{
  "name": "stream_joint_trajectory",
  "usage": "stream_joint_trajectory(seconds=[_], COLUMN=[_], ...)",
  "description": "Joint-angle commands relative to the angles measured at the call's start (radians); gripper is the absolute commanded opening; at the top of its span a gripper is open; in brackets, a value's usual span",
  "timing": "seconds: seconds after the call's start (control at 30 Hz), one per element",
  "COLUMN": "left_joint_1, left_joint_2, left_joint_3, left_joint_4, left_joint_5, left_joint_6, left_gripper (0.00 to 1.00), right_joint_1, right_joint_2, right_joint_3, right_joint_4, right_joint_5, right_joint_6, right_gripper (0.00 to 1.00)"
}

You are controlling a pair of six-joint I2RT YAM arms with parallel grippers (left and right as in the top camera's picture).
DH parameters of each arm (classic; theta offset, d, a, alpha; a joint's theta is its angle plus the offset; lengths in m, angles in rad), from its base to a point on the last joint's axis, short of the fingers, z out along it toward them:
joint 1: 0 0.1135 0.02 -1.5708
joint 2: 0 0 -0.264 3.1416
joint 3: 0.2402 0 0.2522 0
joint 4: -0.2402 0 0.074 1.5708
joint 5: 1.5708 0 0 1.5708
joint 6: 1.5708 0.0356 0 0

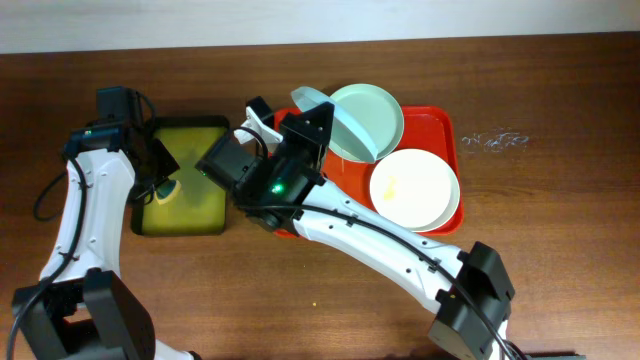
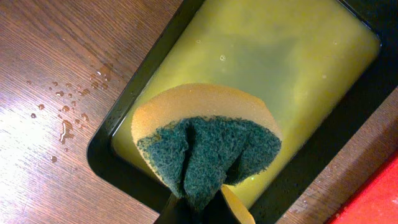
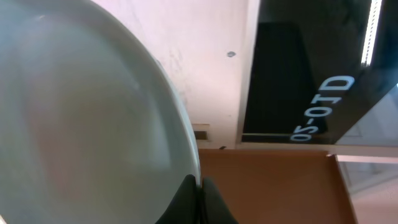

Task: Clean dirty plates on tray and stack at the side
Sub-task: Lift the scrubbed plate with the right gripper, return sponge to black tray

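- Progress early: nothing stacked beside red tray (image 1: 445,128).
- Jaws: right gripper (image 3: 198,186) clamped on raised blue-green plate (image 3: 81,124); left gripper (image 2: 199,210) clamped on sponge (image 2: 208,143).
- Smeared white plate (image 1: 413,188), second blue-green plate (image 1: 372,115) lie on tray.

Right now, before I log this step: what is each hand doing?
The left hand is closed on the sponge, over the yellow-green tray.
The right hand is closed on a pale blue-green plate, held tilted.

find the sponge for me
Left of the red tray in the overhead view, the sponge is pinched in the left gripper over the yellow-green tray.
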Motion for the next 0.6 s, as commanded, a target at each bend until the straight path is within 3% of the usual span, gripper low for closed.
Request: stream_joint_trajectory(seconds=[0.0,0.07,0.17,0.2,0.27,0.33,0.43,0.57], left_joint_1=[0.002,0.002,0.002,0.002,0.002,0.002,0.001,0.001], left_joint_2=[-0.024,-0.024,-0.024,-0.024,-0.024,-0.024,-0.024,-0.024], left_joint_3=[0.009,0.009,0.009,0.009,0.009,0.009,0.008,0.008], left_joint_4=[-0.006,-0.006,-0.006,-0.006,-0.009,-0.009,-0.009,-0.008], left_joint_5=[0.004,0.021,0.022,0.022,0.022,0.022,0.022,0.046], left_joint_6=[-0.008,-0.008,-0.008,-0.008,-0.008,-0.008,-0.008,-0.009], left_gripper=[0.00,0.00,0.00,0.00,0.00,0.00,0.00,0.00], right_joint_1=[-0.027,-0.060,-0.056,-0.081,-0.217,-0.429,-0.781,-1.188], right_joint_2=[-0.016,-0.011,-0.041,-0.067,-0.074,-0.063,-0.063,-0.061], right_joint_3=[0.002,-0.020,0.001,0.003,-0.001,-0.018,-0.019,-0.035], right_joint_4=[-0.098,-0.095,-0.012,-0.007,-0.074,-0.119,-0.162,-0.172], right_joint_5=[-0.386,-0.373,-0.149,-0.269,-0.882,-1.308,-1.704,-1.861], right_joint_6=[0.148,0.189,0.246,0.324,0.372,0.417,0.476,0.473], right_gripper=[0.04,0.04,0.04,0.04,0.04,0.04,0.04,0.04])
